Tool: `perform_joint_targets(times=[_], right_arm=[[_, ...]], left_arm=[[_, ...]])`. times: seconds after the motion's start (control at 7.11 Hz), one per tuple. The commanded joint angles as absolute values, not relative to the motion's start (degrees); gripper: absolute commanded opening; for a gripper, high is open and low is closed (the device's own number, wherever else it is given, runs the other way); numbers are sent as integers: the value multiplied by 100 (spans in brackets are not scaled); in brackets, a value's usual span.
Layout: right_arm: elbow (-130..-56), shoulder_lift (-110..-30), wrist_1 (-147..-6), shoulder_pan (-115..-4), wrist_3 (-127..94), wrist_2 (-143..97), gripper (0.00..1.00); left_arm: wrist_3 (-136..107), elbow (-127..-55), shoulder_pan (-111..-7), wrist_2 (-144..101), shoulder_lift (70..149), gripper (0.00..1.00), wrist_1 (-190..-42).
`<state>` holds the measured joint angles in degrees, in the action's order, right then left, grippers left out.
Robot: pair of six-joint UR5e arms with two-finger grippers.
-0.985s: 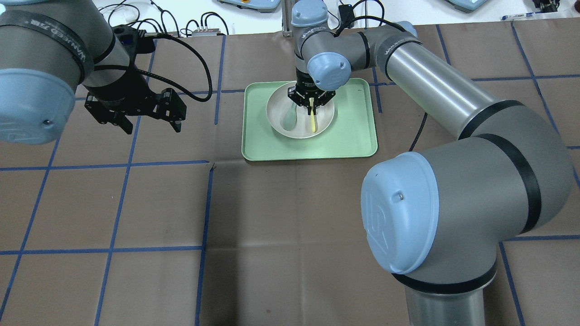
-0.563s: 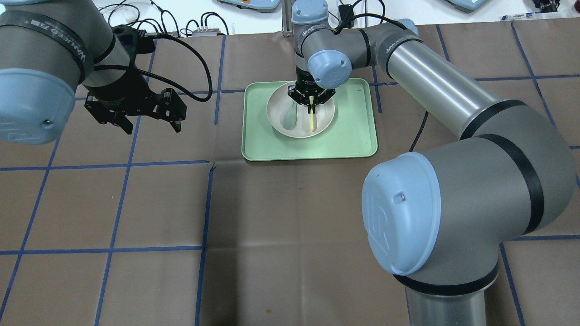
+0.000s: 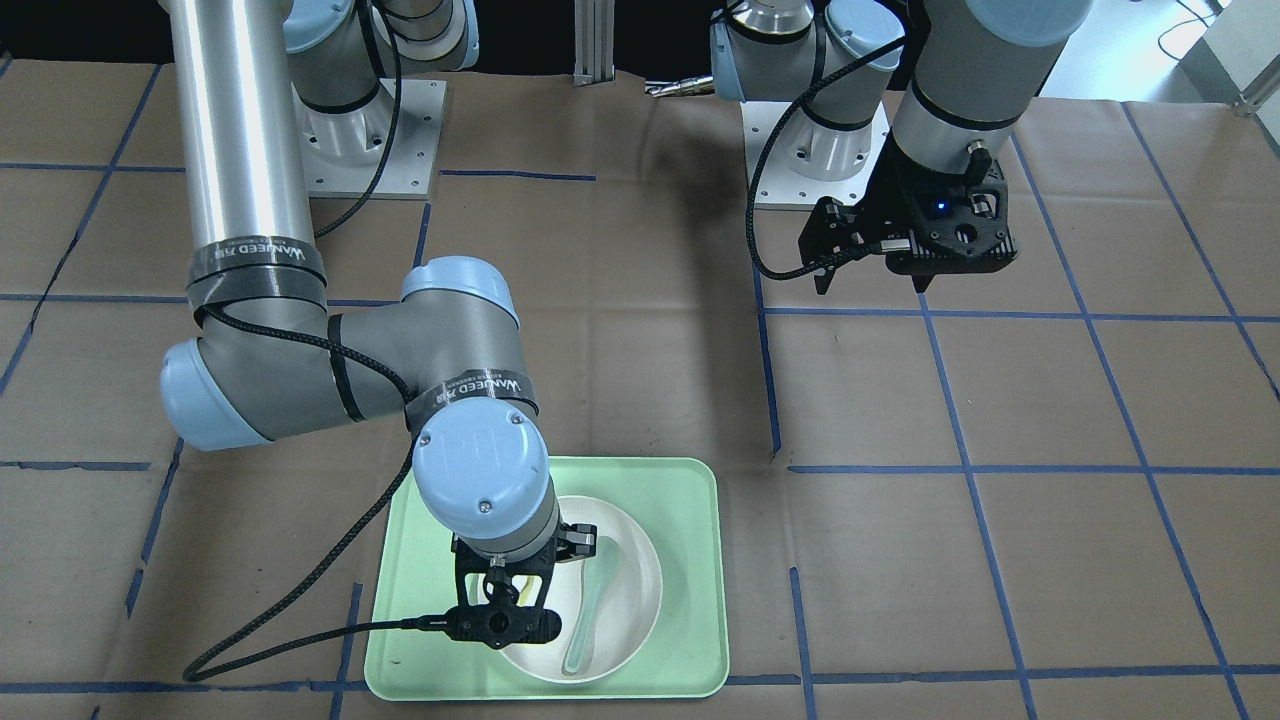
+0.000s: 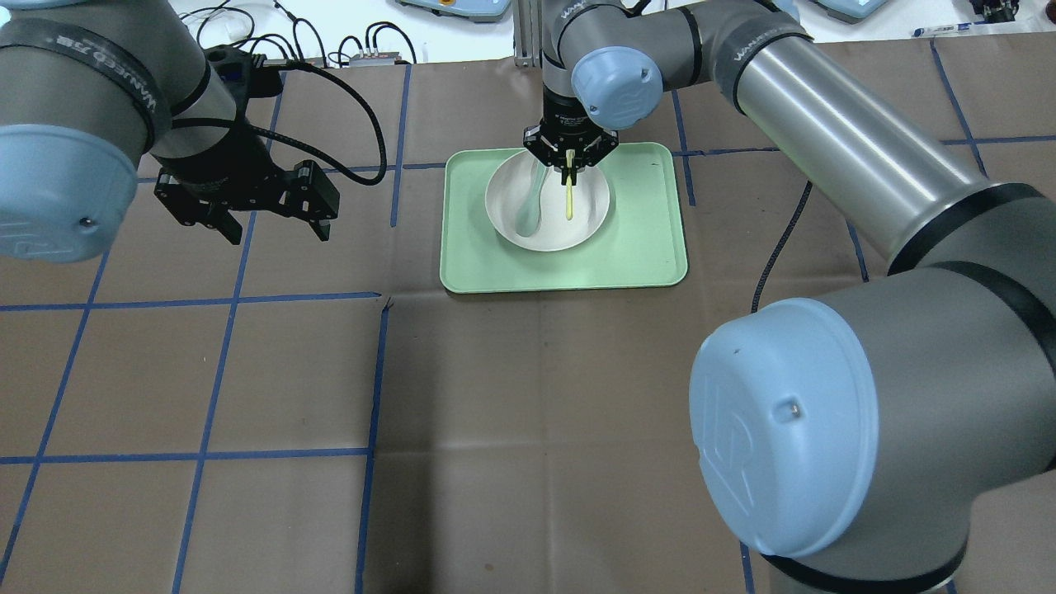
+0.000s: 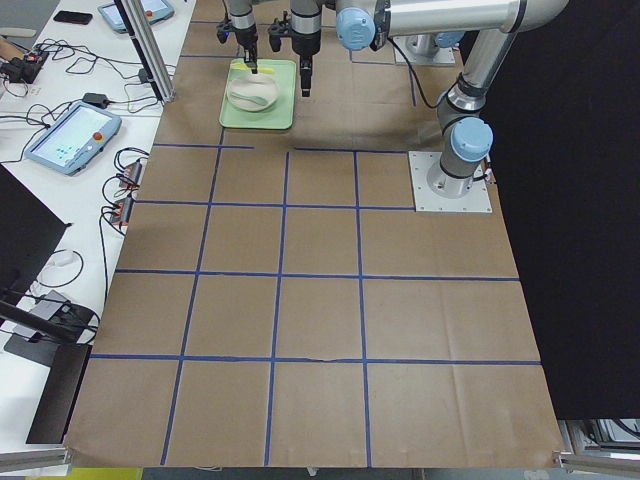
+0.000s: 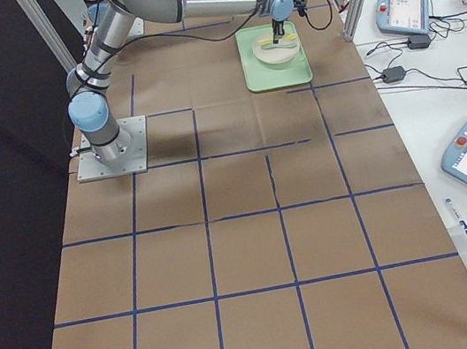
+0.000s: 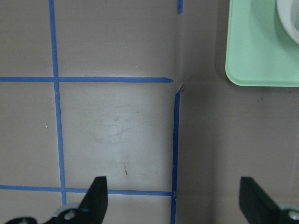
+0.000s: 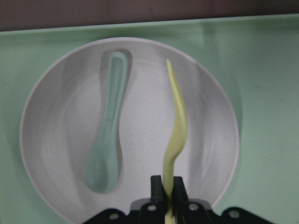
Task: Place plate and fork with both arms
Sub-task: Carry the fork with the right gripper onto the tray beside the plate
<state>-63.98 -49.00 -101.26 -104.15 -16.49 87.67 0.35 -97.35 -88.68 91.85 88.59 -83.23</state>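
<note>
Up went the right black gripper (image 4: 568, 170), fingers pinching the slim pale-yellow plastic fork (image 4: 568, 198), which now hangs over the round off-white plate (image 4: 591, 214) on the green tray (image 4: 643, 256). Left gripper (image 4: 276, 232) has fingers spread. Setting the fork down comes next.

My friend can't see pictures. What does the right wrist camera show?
The right gripper pinches a pale-yellow fork near its middle, over a round off-white plate. A grey-green spoon lies in the plate beside it, and the plate sits on a light-green tray.
</note>
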Motion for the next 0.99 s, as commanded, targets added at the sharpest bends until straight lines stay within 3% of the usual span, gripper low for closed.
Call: perform_joint_targets(times=[0.0,0.28,0.56,0.84], right_arm=[[-6442,-5071,-9705,-10066,-1085,9068,4],[-6582,-5220,-9545,-9652,-634,9105,4],[-7143,-5090,-10374,-9414,-466,9070,4],[-7199,-4818,-10687,-9404,-509,9044,4]], left_arm=[[44,-9729,-8868,9185,8859,100,-8323],[35,-9729,-8868,9185,8859,100,-8323],[35,-9729,-8868,9185,8859,100,-8323],[35,-9729,-8868,9185,8859,100,-8323]])
